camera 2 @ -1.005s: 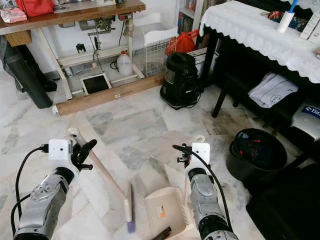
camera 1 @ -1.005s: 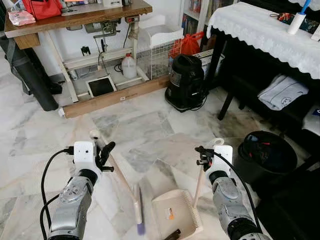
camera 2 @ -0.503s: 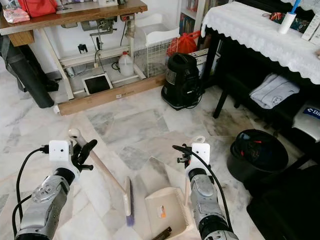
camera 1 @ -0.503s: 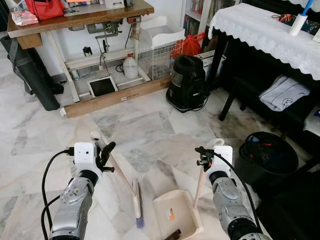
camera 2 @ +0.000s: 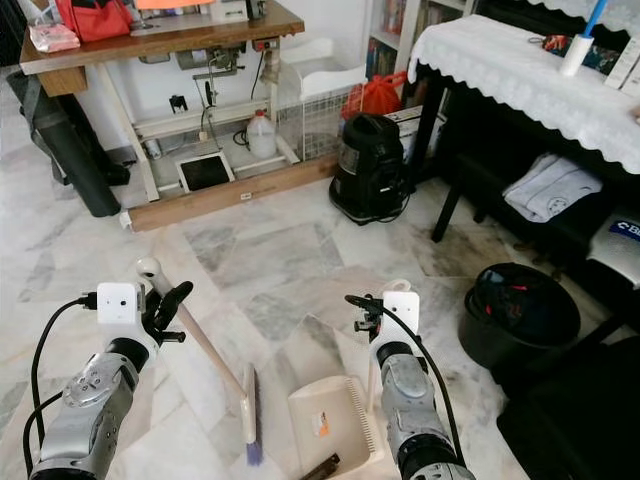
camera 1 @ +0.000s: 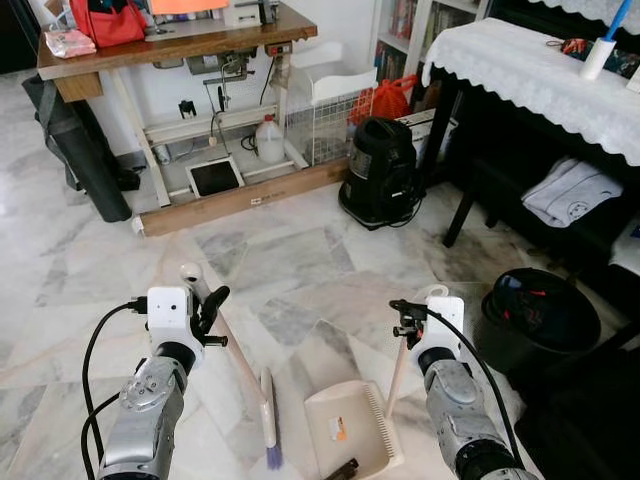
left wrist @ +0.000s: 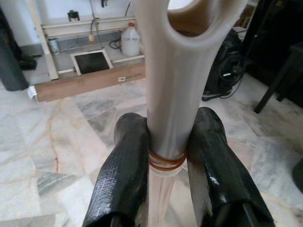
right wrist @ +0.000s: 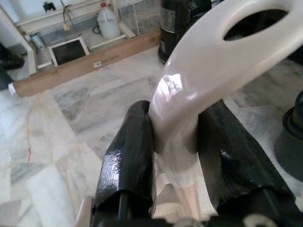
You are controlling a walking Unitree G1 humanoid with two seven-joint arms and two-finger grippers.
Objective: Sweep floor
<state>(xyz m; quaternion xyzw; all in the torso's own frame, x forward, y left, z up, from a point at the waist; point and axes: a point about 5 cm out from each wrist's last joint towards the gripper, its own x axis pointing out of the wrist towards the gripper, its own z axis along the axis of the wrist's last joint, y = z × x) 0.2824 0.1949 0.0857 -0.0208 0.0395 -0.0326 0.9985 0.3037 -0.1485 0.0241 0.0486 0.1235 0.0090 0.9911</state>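
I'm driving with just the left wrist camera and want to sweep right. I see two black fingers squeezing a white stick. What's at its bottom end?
Observer: A broom head on the marble floor; your left claw holds its handle.
Operator: What's my other arm doing?
Observer: The right claw grips the handle of a cream dustpan resting beside the broom head.
Operator: Anything in the pan?
Observer: A dark stick-like piece lies at its near edge.
Operator: What's to my right?
Observer: A black bin.
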